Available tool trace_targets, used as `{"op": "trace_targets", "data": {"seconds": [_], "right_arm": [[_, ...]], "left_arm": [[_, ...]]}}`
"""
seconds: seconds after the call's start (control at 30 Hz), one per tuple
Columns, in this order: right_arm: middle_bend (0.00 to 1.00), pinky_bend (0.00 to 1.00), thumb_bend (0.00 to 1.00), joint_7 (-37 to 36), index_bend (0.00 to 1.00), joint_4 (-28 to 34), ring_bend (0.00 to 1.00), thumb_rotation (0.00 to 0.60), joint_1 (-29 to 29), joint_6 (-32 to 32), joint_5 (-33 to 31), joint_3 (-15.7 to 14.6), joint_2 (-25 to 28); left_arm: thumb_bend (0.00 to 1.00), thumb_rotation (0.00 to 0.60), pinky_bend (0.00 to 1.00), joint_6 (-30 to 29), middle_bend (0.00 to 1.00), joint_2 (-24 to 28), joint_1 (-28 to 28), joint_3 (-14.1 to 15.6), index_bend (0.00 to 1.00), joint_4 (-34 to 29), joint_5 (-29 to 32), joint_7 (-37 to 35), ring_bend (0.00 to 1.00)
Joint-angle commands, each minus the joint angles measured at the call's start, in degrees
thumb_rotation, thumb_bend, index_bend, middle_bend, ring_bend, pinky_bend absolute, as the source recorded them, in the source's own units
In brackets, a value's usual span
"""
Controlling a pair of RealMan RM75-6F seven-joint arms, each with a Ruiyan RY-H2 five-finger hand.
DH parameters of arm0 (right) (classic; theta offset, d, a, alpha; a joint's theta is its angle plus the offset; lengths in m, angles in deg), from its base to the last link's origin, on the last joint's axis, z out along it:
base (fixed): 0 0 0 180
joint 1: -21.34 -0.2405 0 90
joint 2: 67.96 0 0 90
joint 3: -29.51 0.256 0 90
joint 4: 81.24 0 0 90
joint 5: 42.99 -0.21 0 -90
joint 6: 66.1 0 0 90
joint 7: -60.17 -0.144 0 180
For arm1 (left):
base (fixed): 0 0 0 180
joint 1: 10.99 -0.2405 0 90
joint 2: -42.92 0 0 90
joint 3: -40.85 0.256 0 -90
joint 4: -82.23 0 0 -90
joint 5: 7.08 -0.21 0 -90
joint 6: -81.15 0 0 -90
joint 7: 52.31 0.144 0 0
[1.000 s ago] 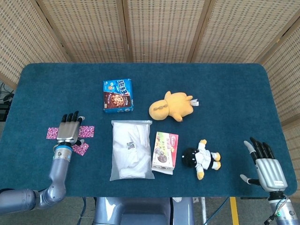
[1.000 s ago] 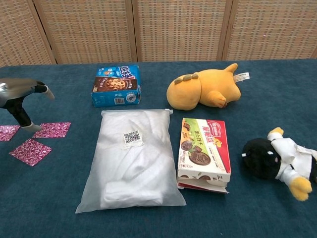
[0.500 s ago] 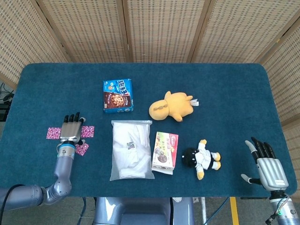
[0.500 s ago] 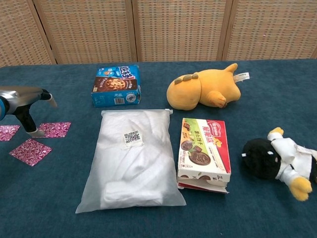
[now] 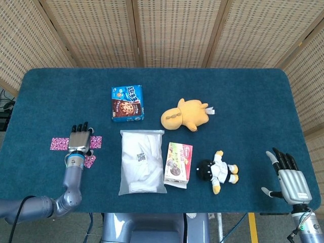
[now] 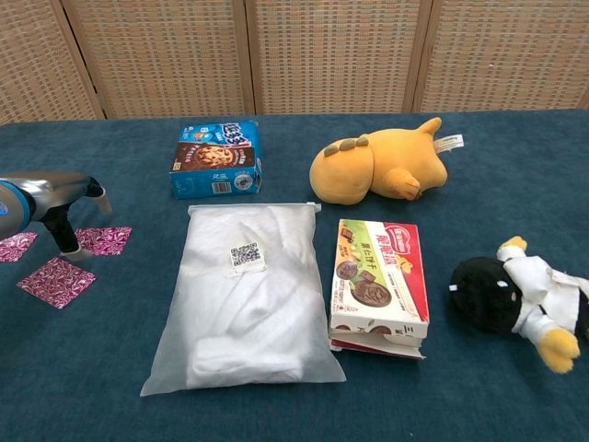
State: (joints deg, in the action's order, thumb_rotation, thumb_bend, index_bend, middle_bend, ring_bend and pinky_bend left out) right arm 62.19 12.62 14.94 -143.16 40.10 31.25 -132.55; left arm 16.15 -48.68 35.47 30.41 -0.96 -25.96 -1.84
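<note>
My left hand [image 5: 79,141] rests, fingers apart, over three pink foil packets [image 5: 59,144] at the table's left side; it holds nothing. The chest view shows this left hand [image 6: 53,197] at the packets [image 6: 56,281], its thumb pointing down between them. My right hand [image 5: 288,177] is spread and empty near the front right corner, well right of a black-and-white plush toy [image 5: 218,171]. The chest view does not show the right hand.
On the blue table [image 5: 243,96] lie a blue cookie box [image 5: 127,103], a yellow plush animal [image 5: 185,115], a white plastic bag [image 5: 142,161] and a red-green chocolate box [image 5: 178,164] beside it. Wicker screens stand behind.
My left hand has drifted slightly right and nearer the front edge, over the pink packets. The right hand has shifted a little to the right. The objects have not moved.
</note>
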Motion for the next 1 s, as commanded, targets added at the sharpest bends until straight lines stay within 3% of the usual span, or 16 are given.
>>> {"op": "trace_targets", "data": {"seconds": [0.03, 1.0], "right_arm": [[0.00, 0.00, 0.00, 0.21, 0.00, -0.10, 0.00, 0.600, -0.06, 0.22, -0.32, 0.03, -0.07], [0.00, 0.00, 0.00, -0.19, 0.00, -0.39, 0.00, 0.600, -0.16, 0.11, -0.70, 0.19, -0.11]], "left_arm": [[0.29, 0.600, 0.00, 0.58, 0.00, -0.47, 0.30, -0.30, 0.23, 1.02, 0.47, 0.20, 0.00], [0.31, 0.600, 0.00, 1.59, 0.00, -1.72, 1.10, -0.40, 0.27, 2.60, 1.16, 1.56, 0.00]]}}
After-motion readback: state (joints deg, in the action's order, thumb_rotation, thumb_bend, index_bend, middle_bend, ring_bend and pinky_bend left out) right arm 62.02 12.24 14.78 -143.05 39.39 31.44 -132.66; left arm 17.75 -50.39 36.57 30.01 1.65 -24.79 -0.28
